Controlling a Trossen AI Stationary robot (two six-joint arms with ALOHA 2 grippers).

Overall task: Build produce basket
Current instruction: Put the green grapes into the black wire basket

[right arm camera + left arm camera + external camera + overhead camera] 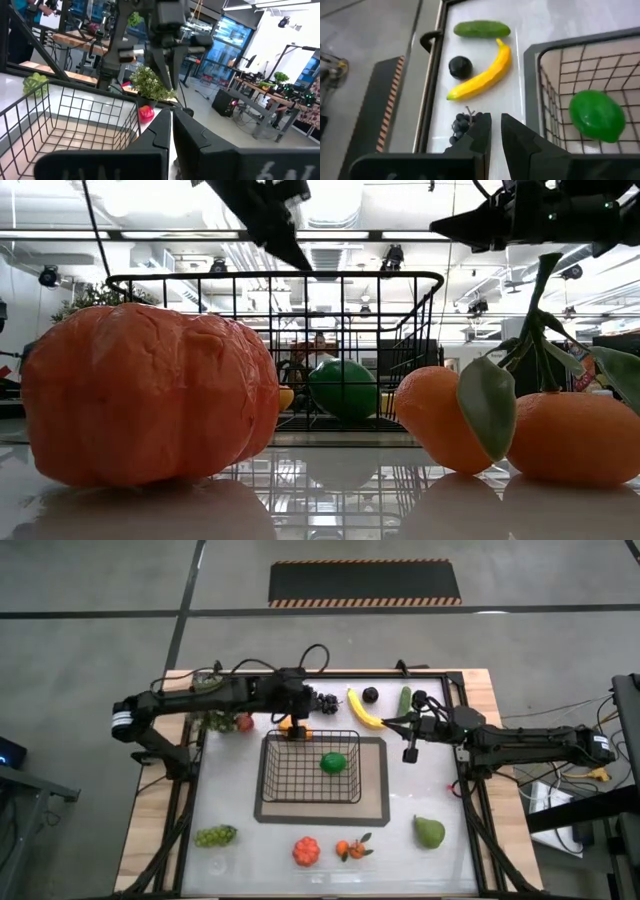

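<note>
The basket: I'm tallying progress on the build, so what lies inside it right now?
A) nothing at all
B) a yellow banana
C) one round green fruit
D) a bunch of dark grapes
C: the basket holds only a round green fruit; the banana lies on the table outside it.

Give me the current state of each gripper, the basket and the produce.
Left gripper: fingers shut, empty, above the basket's far rim.
Right gripper: fingers shut, empty, right of the basket.
Basket: upright on the mat, holding one green fruit.
Banana: lying on the table, outside the basket.
</note>
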